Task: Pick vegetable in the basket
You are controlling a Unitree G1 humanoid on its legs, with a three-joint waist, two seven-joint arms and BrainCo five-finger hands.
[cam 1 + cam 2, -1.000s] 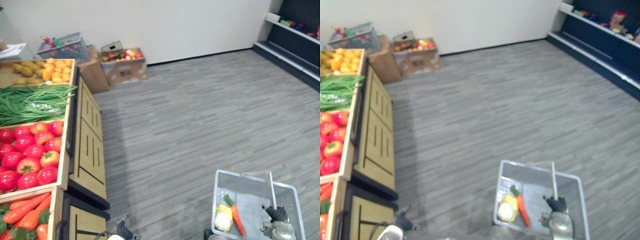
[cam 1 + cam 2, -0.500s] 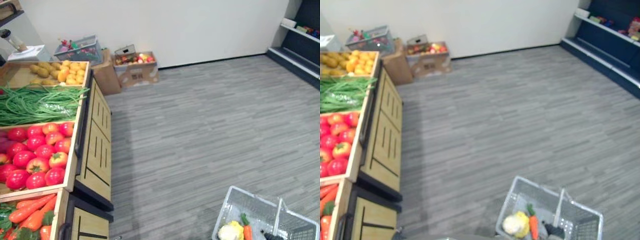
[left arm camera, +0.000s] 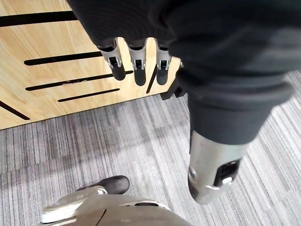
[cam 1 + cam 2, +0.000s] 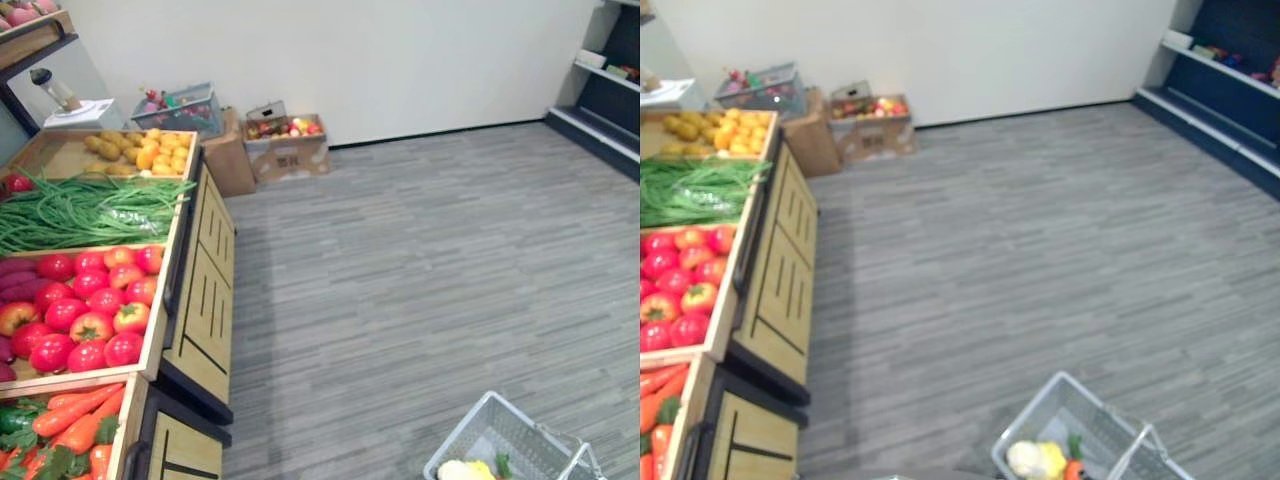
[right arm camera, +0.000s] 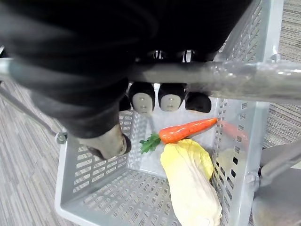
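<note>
A grey plastic basket (image 5: 89, 174) hangs from my right hand (image 5: 170, 100), whose fingers are curled round its handle (image 5: 221, 77). Inside lie an orange carrot (image 5: 188, 129) with a green top and a pale yellow cabbage (image 5: 190, 183). In the eye views the basket (image 4: 1035, 415) sits at the lower right edge over the grey floor, with a white and yellow vegetable (image 4: 1032, 458) showing in it. My left hand (image 3: 136, 66) hangs open and holds nothing, close to the wooden front of the produce stand (image 3: 56, 61).
The wooden stand (image 4: 205, 290) runs along the left with potatoes (image 4: 140, 155), green beans (image 4: 90, 205), tomatoes (image 4: 90, 310) and carrots (image 4: 70, 425). Cardboard boxes (image 4: 285, 150) stand by the far wall. Dark shelves (image 4: 1230, 90) line the right side. Grey floor lies between.
The camera has swung up and left: more of the stand shows, and the basket has slid to the bottom edge. My right hand still holds the handle.
</note>
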